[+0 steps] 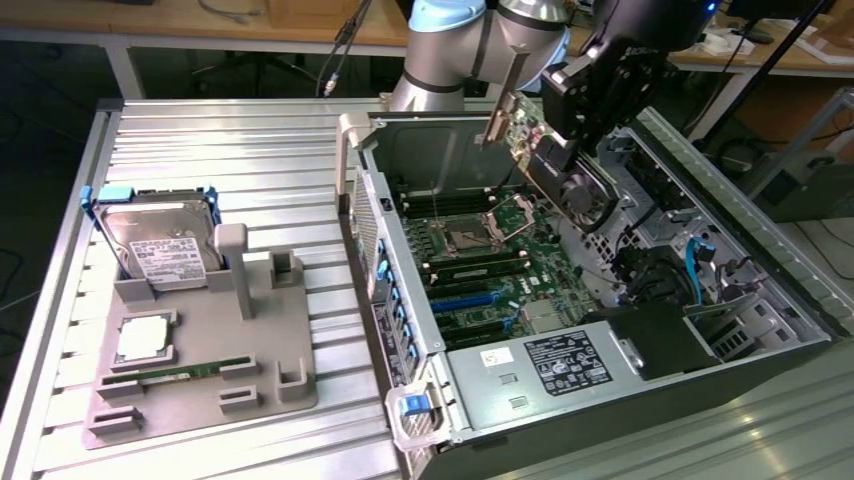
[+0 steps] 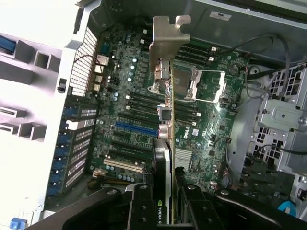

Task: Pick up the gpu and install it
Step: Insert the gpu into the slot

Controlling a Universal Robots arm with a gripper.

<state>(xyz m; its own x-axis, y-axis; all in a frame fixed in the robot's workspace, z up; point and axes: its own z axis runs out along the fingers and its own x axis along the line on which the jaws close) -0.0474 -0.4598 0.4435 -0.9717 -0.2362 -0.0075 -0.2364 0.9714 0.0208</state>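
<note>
A ribbed metal table [image 1: 200,130] carries an open computer case [image 1: 787,300], its motherboard [image 1: 467,260] exposed. The gpu [image 1: 567,185] hangs edge-down above that board, clamped between the fingers of the gripper [image 2: 165,191]. The pickup looks done, but the card is not yet seated in any slot.

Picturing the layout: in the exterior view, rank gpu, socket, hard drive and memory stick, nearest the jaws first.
1. gpu: held above the case.
2. socket: in the case.
3. hard drive: tray, far end.
4. memory stick: tray, near end.
</note>
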